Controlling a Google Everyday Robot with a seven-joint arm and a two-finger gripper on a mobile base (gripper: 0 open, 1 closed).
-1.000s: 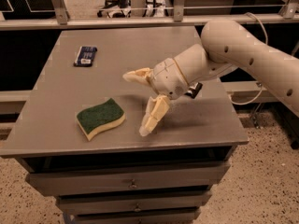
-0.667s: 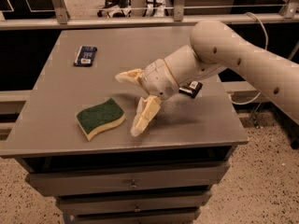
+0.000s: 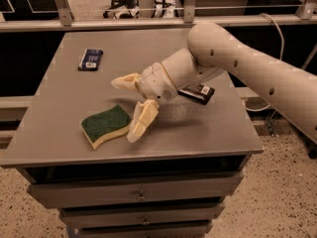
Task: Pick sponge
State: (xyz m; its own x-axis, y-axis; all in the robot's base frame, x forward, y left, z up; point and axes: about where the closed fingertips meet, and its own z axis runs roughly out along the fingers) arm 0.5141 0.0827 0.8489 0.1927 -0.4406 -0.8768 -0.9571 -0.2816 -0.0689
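Observation:
The sponge (image 3: pixel 106 125) lies flat near the front left of the grey table (image 3: pixel 59 88), dark green top up over a pale yellow foam layer. My gripper (image 3: pixel 127 107) comes in from the right on a white arm and hovers just right of and above the sponge. It is open: one pale finger (image 3: pixel 125 81) points left behind the sponge, the other finger (image 3: pixel 140 121) points down at the sponge's right end. It holds nothing.
A flat dark snack-bar wrapper (image 3: pixel 91 59) lies at the back left of the table. Another dark wrapper (image 3: pixel 197 92) lies under the arm at the right. Drawers (image 3: pixel 138 195) sit below the front edge. A rail runs behind the table.
The gripper has moved left toward the sponge, its lower finger now beside the sponge's right end. The sponge has not moved.

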